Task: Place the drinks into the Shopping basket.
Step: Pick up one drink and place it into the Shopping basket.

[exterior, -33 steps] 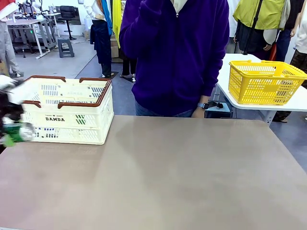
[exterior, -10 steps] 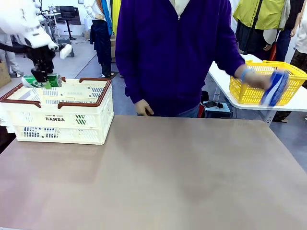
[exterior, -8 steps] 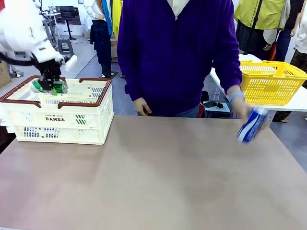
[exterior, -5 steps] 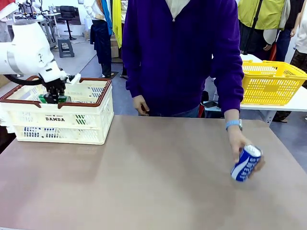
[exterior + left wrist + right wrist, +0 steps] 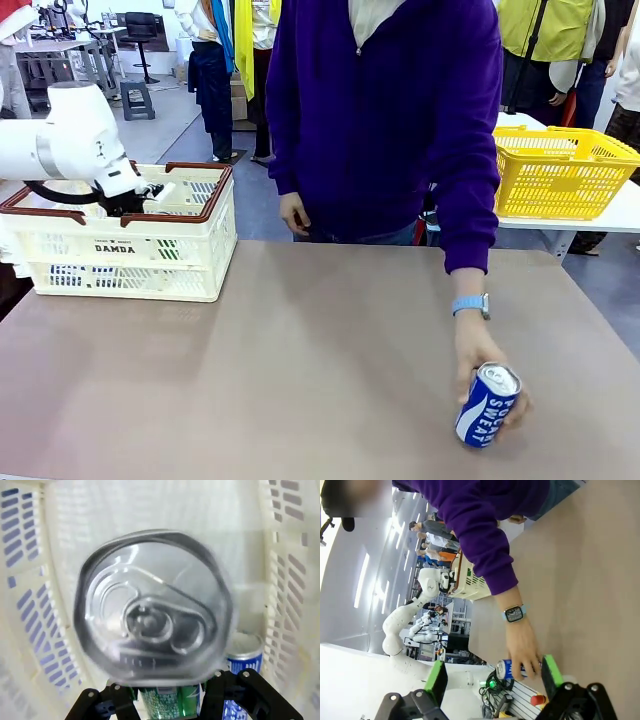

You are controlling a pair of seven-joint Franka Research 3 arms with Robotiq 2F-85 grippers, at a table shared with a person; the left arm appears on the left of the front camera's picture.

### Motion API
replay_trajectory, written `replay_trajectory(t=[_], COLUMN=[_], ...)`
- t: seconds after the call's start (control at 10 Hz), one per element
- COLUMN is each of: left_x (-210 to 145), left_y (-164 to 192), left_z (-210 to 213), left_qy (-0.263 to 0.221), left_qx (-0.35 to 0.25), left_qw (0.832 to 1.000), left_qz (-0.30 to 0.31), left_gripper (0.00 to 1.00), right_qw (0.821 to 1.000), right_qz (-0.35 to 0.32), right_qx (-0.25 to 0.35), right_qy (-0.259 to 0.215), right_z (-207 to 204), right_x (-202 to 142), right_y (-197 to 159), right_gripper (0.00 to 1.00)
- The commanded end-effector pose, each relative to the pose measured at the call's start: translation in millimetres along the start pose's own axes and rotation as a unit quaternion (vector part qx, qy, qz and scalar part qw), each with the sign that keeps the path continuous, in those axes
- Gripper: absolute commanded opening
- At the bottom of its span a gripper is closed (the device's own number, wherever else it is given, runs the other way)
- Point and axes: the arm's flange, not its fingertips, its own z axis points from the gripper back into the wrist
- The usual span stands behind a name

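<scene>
Well inside the Shopping basket (image 5: 150, 262): blue can (image 5: 243, 652), left pincer (image 5: 170, 700) tight around green can (image 5: 150, 615).

Green can (image 5: 152, 620) blurred, body mostly hidden; blue can (image 5: 243, 652) behind partly hidden.

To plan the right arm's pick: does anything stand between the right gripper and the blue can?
Yes. The person's hand holds the blue can on the table, in front of the right gripper, jaws open.
</scene>
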Motion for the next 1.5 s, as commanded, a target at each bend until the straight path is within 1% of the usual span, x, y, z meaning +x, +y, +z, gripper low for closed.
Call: replay_trajectory(t=[0.0,0.3,0.4,0.5,0.6,0.7,0.8,1.0,1.1,1.2,1.3,1.4], left_x=[-5,-7,-8,-9,-10,-12,-16,-29,-38,-47,-56,-62], left_y=[19,27,27,27,26,25,23,14,2,-16,-45,-75], left_z=[-9,-31,-32,-28,-24,-18,-9,37,72,108,143,167], left_qy=[0.004,0.004,0.011,0.005,0.001,-0.002,-0.008,-0.035,-0.067,-0.094,-0.132,-0.175], left_qx=[-0.017,-0.047,-0.043,-0.041,-0.039,-0.034,-0.024,0.006,0.022,0.038,0.034,0.013], left_qw=[1.000,0.999,0.999,0.999,0.999,0.999,0.999,0.996,0.993,0.989,0.981,0.977], left_qz=[0.026,0.028,0.032,0.027,0.029,0.031,0.040,0.085,0.094,0.111,0.138,0.122], left_gripper=[0.00,0.00,0.00,0.00,0.47,1.00,1.00,1.00,1.00,1.00,1.00,1.00], right_qw=[1.000,1.000,1.000,1.000,1.000,1.000,1.000,1.000,1.000,1.000,1.000,1.000], right_qz=[-0.004,-0.004,-0.004,-0.004,-0.004,-0.004,-0.004,-0.004,-0.004,-0.004,-0.004,-0.004], right_qx=[0.026,0.026,0.026,0.026,0.026,0.026,0.026,0.026,0.026,0.026,0.026,0.026], right_qy=[0.003,0.003,0.003,0.003,0.003,0.003,0.003,0.003,0.003,0.003,0.003,0.003], right_z=[-31,-31,-31,-31,-31,-31,-31,-31,-31,-31,-31,-31], right_x=[2,2,2,2,2,2,2,2,2,2,2,2], right_y=[-2,-2,-2,-2,-2,-2,-2,-2,-2,-2,-2,-2], right_gripper=[1.00,1.00,1.00,1.00,1.00,1.00,1.00,1.00,1.00,1.00,1.00,1.00])
